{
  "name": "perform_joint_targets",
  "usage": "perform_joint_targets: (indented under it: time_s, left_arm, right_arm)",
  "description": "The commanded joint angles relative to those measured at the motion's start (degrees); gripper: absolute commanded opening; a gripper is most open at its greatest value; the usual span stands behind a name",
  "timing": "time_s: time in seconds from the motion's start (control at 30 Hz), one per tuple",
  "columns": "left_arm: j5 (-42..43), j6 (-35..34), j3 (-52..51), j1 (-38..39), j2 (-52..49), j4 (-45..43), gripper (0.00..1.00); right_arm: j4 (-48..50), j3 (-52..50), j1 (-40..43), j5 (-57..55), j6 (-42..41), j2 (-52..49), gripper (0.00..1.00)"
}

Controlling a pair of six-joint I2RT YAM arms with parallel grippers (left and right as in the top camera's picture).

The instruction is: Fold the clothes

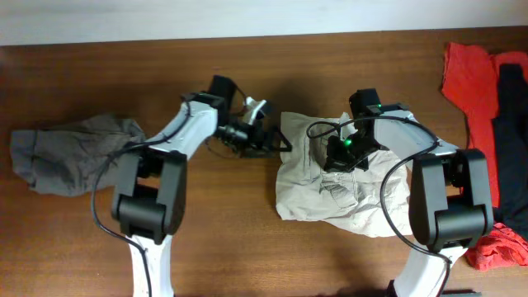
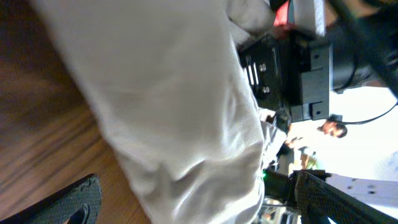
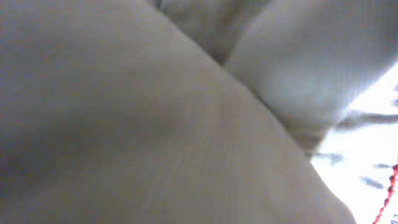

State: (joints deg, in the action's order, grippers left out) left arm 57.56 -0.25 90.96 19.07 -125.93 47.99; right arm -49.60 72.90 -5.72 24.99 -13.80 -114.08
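Note:
The clothes in play are the light beige shorts (image 1: 346, 194), lying crumpled right of the table's middle. My left gripper (image 1: 276, 142) is at their left edge. In the left wrist view its gripper (image 2: 199, 205) is open wide, with the beige shorts (image 2: 180, 112) lying beyond the two dark fingers (image 2: 78, 202). My right gripper (image 1: 340, 153) is pressed down into the upper part of the shorts. Beige fabric (image 3: 186, 124) fills the right wrist view and hides its fingers. It is shut, with the cloth bunched around it.
A gray garment (image 1: 70, 153) lies bunched at the table's left. At the right edge are a red garment (image 1: 469, 78), a black one (image 1: 511, 124) and more red cloth (image 1: 499, 247). Bare wooden table (image 1: 247, 247) shows in front.

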Motion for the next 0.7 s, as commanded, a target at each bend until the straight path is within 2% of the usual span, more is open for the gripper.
perform_joint_targets:
  time_s: [0.0,0.2,0.3,0.4,0.43,0.5,0.6,0.67]
  left_arm:
    - [-5.0,1.5,0.2,3.7,0.3,-0.4,0.99]
    - [-12.4,-0.7,0.2,6.8,0.3,-2.4,0.99]
    - [-13.5,-2.1,0.1,7.1,0.3,-3.4,0.99]
    - [-13.5,-2.1,0.0,7.1,0.3,-5.2,0.89]
    - [-13.5,-2.2,0.0,7.3,0.3,-5.6,0.78]
    - [-13.5,-3.0,0.0,7.8,0.3,-6.2,0.66]
    - [-13.3,-3.0,0.0,8.9,0.3,-7.1,0.41]
    - [-13.3,-3.0,0.0,9.5,0.3,-7.5,0.17]
  right_arm:
    - [1.0,-2.3,-1.0,-3.1,-0.6,-5.2,0.04]
    - [1.0,-2.3,-1.0,-3.1,-0.6,-5.2,0.04]
    - [1.0,-2.3,-1.0,-3.1,-0.6,-5.2,0.04]
    - [1.0,-2.3,-1.0,-3.1,-0.6,-5.2,0.04]
    - [1.0,-2.3,-1.0,-3.1,-0.6,-5.2,0.04]
    - [0.8,-2.3,-1.0,-3.1,-0.6,-5.2,0.04]
    - [0.6,-2.3,-1.0,-3.1,-0.6,-5.2,0.04]
    - [0.4,-2.3,-1.0,-3.1,-0.6,-5.2,0.04]
